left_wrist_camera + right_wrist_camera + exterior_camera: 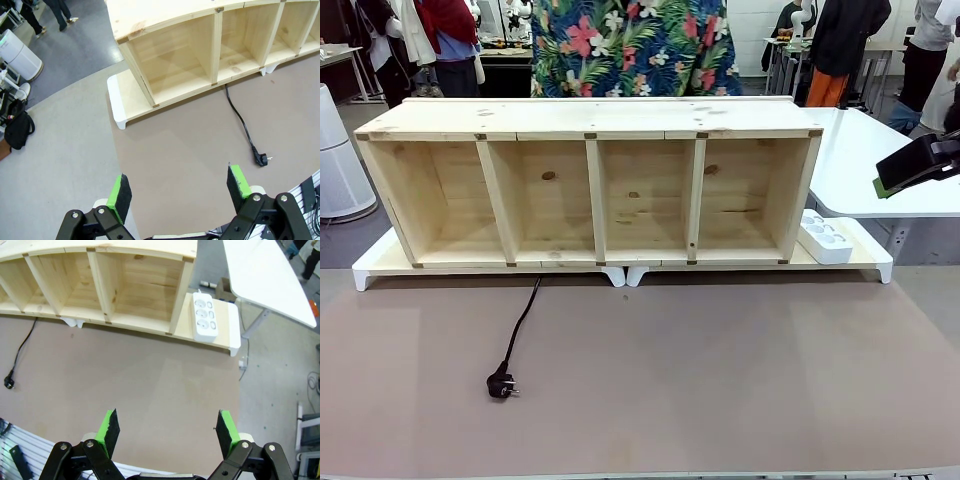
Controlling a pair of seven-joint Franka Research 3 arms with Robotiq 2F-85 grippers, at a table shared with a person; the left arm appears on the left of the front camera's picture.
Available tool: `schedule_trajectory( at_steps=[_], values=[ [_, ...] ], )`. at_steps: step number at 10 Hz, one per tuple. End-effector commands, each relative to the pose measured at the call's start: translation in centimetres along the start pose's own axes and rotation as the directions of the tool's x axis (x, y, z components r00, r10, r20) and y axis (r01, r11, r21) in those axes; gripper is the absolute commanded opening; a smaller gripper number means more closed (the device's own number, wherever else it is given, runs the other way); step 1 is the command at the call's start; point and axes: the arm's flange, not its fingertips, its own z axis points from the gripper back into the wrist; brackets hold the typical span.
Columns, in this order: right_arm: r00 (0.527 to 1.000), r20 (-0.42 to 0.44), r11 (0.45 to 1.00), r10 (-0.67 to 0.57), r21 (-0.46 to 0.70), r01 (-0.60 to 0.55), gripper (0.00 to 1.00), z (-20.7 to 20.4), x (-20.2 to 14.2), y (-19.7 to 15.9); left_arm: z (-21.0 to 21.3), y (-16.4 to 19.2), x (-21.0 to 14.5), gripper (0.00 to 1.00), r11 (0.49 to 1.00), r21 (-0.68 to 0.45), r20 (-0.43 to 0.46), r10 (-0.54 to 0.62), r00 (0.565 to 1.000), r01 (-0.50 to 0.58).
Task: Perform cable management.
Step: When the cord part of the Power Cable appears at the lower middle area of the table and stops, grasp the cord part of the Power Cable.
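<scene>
Cable [520,325]: thin, glossy blk cord. It comes out from under the front edge of the wooden shelf unit [590,180], btwn its 1st and 2nd bays from the left. It runs in a loose curve toward the desk's near-left part and ends in a blk round plug [501,384] lying flat, pins pointing right. No loops or knots on the visible stretch; the rest is hidden behind/under the shelf.

White power strip [205,315] sits on the white riser [865,262] at the shelf's right end, just beside the shelf wall, sockets up, well apart from the plug.

Desk [740,380]: brown top, bare across middle and right, wide room in front of the shelf. Shelf spans nearly the whole far edge.

L gripper [179,186]: claws spread wide, green pads [120,197] w/ nothing btwn them, above the desk's left side, plug off to its right in the wrist view. R gripper [167,427]: claws spread wide too, holding nothing, above the desk's near-right area.
</scene>
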Motion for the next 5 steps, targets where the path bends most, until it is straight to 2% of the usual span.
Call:
schedule_trajectory(
  at_steps=[1, 5],
  values=[
    [1.000, -0.001, 1.000, -0.001, -0.002, 0.001, 1.00, -0.03, 0.01, -0.08, 0.04, 0.06, -0.02, 1.00, 1.000, 0.001, 0.001, 0.004, 1.000, -0.004],
    [1.000, -0.001, 1.000, -0.001, -0.002, 0.001, 1.00, -0.03, 0.01, -0.08, 0.04, 0.06, -0.02, 1.00, 1.000, 0.001, 0.001, 0.004, 1.000, -0.004]
  ],
)
